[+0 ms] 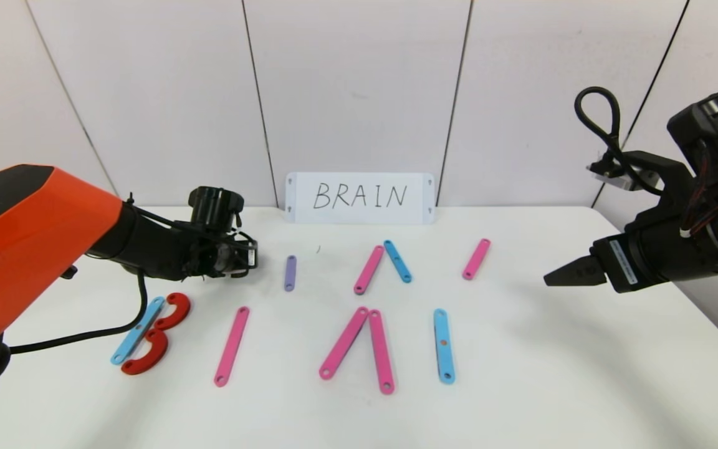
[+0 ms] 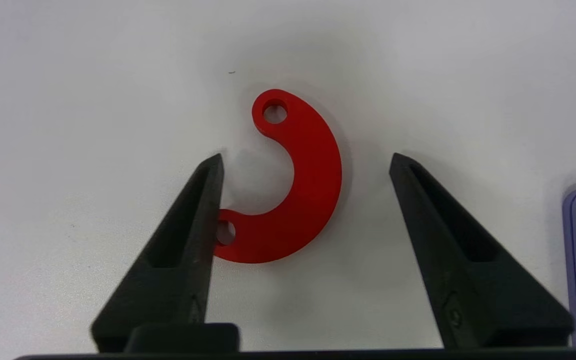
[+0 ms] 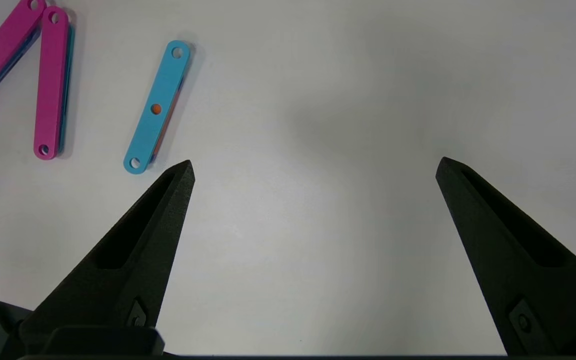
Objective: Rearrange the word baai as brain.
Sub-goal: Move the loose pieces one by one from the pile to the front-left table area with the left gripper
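Your left gripper [image 2: 305, 160] hangs over a red C-shaped curve [image 2: 298, 190] lying flat on the table [image 2: 68, 100], jaws parted and straddling it, nothing grasped. One fingertip [image 2: 213, 170] overlaps the curve's holed end. Centre the curve between both fingertips, then close evenly. Your right gripper [image 3: 313, 167] waits spread wide, empty.

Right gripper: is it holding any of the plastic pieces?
No. The right gripper hangs open over bare table, beside the blue strip.
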